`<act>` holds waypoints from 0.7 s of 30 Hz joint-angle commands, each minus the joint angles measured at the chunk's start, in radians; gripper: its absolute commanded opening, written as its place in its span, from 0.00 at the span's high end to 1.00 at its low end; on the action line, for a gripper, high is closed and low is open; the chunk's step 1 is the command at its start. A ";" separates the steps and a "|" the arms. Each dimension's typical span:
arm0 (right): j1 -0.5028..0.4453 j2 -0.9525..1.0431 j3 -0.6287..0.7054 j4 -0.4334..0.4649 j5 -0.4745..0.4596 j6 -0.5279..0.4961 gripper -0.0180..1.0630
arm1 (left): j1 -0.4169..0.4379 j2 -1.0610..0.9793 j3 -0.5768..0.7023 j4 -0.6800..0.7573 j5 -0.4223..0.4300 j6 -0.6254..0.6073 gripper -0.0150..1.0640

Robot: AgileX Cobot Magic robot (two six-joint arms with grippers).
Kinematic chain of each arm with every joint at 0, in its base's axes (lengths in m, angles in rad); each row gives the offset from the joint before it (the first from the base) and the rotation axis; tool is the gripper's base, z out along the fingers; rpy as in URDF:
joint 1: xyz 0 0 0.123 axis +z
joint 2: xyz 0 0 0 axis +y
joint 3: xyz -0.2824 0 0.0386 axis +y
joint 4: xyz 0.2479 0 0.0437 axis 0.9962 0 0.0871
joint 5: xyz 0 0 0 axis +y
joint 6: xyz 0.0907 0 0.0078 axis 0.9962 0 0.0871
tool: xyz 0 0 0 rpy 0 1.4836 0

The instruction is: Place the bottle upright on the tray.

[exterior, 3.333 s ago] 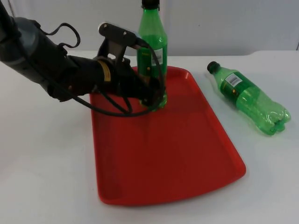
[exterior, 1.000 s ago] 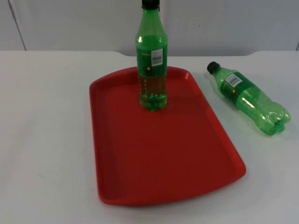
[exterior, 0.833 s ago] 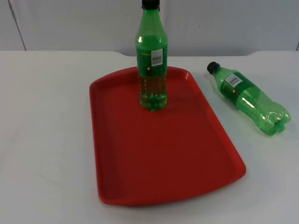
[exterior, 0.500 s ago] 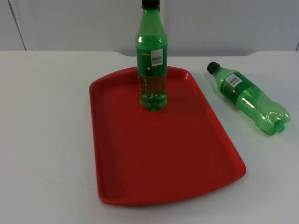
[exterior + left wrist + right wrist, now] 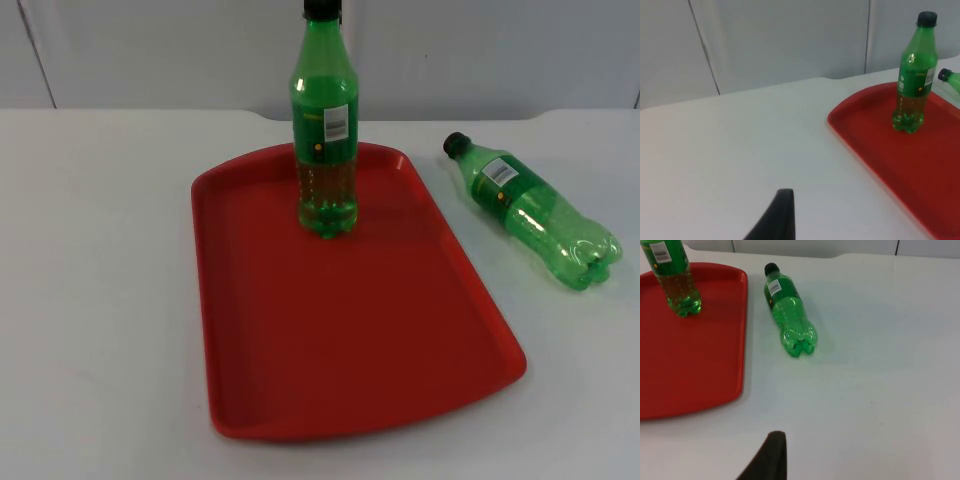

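Note:
A green bottle (image 5: 325,150) with a black cap stands upright at the far end of the red tray (image 5: 350,340). A second green bottle (image 5: 530,210) lies on its side on the white table right of the tray, cap pointing to the far left. My left gripper (image 5: 777,220) hangs over bare table well to the left of the tray (image 5: 920,165), with the standing bottle (image 5: 912,85) far off. My right gripper (image 5: 767,460) is over the table on the near side of the lying bottle (image 5: 787,315), apart from it. Neither gripper holds anything.
The grey partition wall (image 5: 480,50) closes the table's far edge just behind the standing bottle. Open white table (image 5: 90,300) lies to the left of the tray and around the lying bottle. Most of the tray's floor is bare.
The left arm, which was at the standing bottle 3.3 s ago, has drawn back out of the top view and left the bottle upright. Over the last second neither the bottles nor the tray have moved.

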 commanded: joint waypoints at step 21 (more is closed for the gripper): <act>-0.008 -0.002 0.002 -0.006 -0.004 0.001 0.01 | -0.006 -0.047 0.094 -0.025 0.086 0.029 0.01</act>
